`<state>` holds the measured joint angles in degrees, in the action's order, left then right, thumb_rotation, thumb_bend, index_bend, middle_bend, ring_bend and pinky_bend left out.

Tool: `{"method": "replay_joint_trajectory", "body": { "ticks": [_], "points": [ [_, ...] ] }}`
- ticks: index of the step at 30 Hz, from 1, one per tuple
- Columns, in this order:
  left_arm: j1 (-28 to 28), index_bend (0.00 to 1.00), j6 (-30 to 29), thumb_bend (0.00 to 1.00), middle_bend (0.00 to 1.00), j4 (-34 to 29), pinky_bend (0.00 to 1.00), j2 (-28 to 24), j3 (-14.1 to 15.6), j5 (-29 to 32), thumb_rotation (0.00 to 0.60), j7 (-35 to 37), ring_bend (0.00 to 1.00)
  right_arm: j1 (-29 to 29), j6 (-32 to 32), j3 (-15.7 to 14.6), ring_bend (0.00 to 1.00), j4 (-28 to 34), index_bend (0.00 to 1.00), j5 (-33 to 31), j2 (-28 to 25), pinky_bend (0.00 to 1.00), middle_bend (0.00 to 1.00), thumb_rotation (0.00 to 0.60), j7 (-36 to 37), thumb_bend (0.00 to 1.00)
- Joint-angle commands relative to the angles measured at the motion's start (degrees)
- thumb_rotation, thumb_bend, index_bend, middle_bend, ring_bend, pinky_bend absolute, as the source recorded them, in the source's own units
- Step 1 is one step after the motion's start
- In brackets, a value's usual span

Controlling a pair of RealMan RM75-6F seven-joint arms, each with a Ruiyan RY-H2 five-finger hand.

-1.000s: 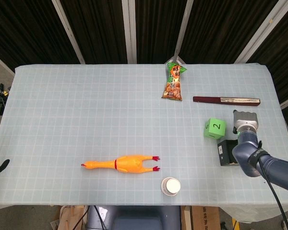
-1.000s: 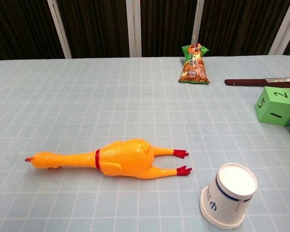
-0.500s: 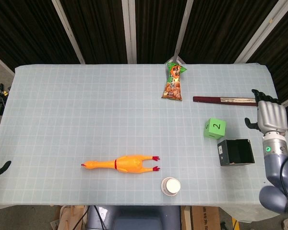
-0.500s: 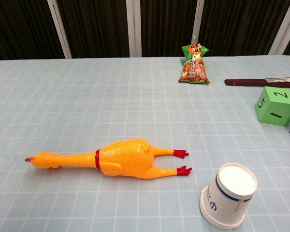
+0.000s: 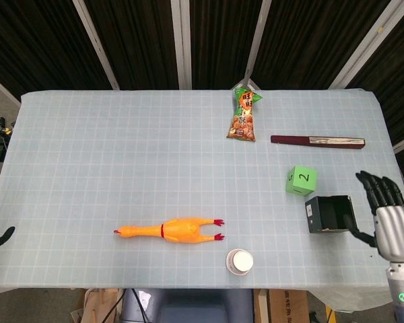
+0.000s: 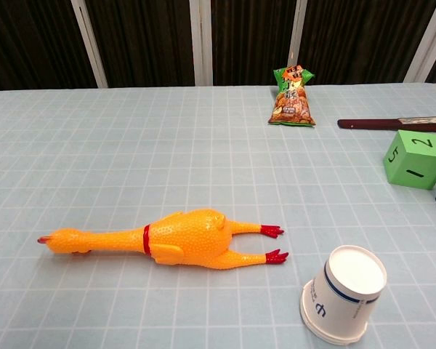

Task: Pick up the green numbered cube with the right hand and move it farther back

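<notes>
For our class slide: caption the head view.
Open right hand hovers beside black box, green cube untouched.

Head view: high, looking down, far. Chest view: low, near. Shared: rubber chicken (image 5: 168, 230) (image 6: 163, 241).

The right robot hand (image 5: 390, 219) has lifted higher above the table — fingers now spread.

Dark slatted wall (image 5: 135, 40) behind gridded table (image 5: 121, 155)
</notes>
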<state>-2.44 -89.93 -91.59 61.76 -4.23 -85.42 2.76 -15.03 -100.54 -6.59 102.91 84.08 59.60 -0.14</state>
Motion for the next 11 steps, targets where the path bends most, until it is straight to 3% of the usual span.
{"method": "replay_joint_trajectory", "body": {
  "ticks": [1, 7, 11],
  "points": [
    [0.0, 0.0, 0.0, 0.27, 0.0, 0.0, 0.01, 0.1, 0.0, 0.1, 0.6, -0.1, 0.0, 4.4, -3.3, -1.9, 0.12, -4.3, 0.11, 5.1, 4.9, 0.09, 0.14, 0.6, -5.5, 0.34],
    [-0.4, 0.0, 0.6, 0.27, 0.0, 0.3, 0.01, 0.4, -0.5, 0.8, 0.6, -0.6, 0.0, 6.6, 0.9, -3.6, 0.08, -4.3, 0.07, 5.1, 4.6, 0.04, 0.09, 0.6, -8.9, 0.33],
    [-0.7, 0.0, 1.3, 0.27, 0.0, 0.3, 0.01, 0.7, -0.6, 1.2, 0.6, -1.5, 0.0, 7.7, 0.9, -2.4, 0.08, -2.8, 0.07, 5.1, 4.3, 0.04, 0.09, 0.6, -12.8, 0.33]
  ]
}}
